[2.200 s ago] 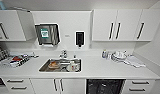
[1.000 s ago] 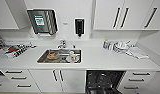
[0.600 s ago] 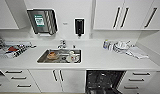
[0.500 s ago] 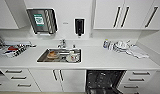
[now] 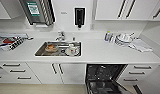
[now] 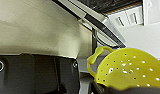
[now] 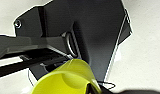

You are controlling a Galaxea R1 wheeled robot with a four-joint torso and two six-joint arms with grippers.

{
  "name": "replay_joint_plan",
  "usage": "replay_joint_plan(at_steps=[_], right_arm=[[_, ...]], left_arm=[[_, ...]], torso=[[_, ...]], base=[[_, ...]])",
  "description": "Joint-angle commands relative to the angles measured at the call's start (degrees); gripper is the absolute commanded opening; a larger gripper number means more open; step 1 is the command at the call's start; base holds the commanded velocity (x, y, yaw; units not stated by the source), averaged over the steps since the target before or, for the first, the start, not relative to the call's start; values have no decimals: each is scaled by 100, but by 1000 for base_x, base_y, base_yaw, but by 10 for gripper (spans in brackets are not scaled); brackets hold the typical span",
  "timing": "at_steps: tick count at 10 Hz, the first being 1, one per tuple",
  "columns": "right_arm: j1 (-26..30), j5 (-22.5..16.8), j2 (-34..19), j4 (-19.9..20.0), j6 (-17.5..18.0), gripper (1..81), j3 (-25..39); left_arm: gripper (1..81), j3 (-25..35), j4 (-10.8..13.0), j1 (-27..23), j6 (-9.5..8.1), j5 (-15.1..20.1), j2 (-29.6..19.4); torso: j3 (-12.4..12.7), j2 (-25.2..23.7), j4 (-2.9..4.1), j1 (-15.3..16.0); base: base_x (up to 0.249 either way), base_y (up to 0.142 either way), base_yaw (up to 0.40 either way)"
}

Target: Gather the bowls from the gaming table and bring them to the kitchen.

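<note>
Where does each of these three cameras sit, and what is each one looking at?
Head view: high on the robot, looking forward and down at the kitchen counter, sink and open dishwasher.
Left wrist view: on the left arm, facing a yellow perforated bowl, the robot's dark plate alongside.
Right wrist view: on the right arm, facing a yellow rim under dark robot parts.
Both wrist views show something yellow.

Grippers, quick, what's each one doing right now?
Left: cannot be told; a yellow perforated bowl shows close by.
Right: cannot be told; a yellow bowl shows close by.
</note>
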Motion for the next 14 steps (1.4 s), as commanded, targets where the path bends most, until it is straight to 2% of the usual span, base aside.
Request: replay_joint_plan(at_steps=[1, 3, 4, 5, 7, 8, 10, 12, 13, 14], right_arm=[[59, -277, -39, -2, 24, 10, 45], [59, -260, -39, -2, 50, 10, 54], [59, -251, -39, -2, 50, 10, 54], [59, -251, -39, -2, 50, 10, 62], [59, -242, -39, -2, 59, 10, 71], [50, -233, -30, 7, 59, 10, 71], [59, -233, -39, 7, 67, 10, 71], [50, -224, -39, -2, 155, 10, 71], [50, -216, -39, -2, 155, 10, 80], [41, -216, -39, -2, 155, 10, 80]], left_arm=[[10, 262, 1255, -1393, -1464, 145, -519], [10, 270, 2203, -2122, -2516, 162, -431], [10, 270, 2739, -2473, -3061, 154, -334], [10, 252, 3162, -2808, -3545, 154, -220], [10, 226, 3804, -3485, -4301, 110, -9], [10, 226, 4059, -3766, -4618, 101, 139], [10, 209, 4253, -4092, -4980, 145, 615], [10, 33, 4350, -4224, -5156, 276, 1379], [10, -11, 4551, -4233, -5286, 469, 1756], [10, -133, 4850, -4277, -5533, 602, 2100]], torso=[[-448, 0, 0, 0], [-782, 2, 0, 2], [-818, 5, 0, 2], [-636, 7, 0, 5], [-728, 9, 0, 7], [-719, 11, 0, 9], [-717, 13, 0, 9], [-717, 13, 0, 11], [-717, 15, 0, 11], [-719, 15, 0, 11]], base=[[0, 0, 0], [0, 0, 0], [0, 0, 0], [0, 0, 0], [0, 0, 0], [0, 0, 0], [0, 0, 0], [0, 0, 0], [0, 0, 0], [0, 0, 0]])
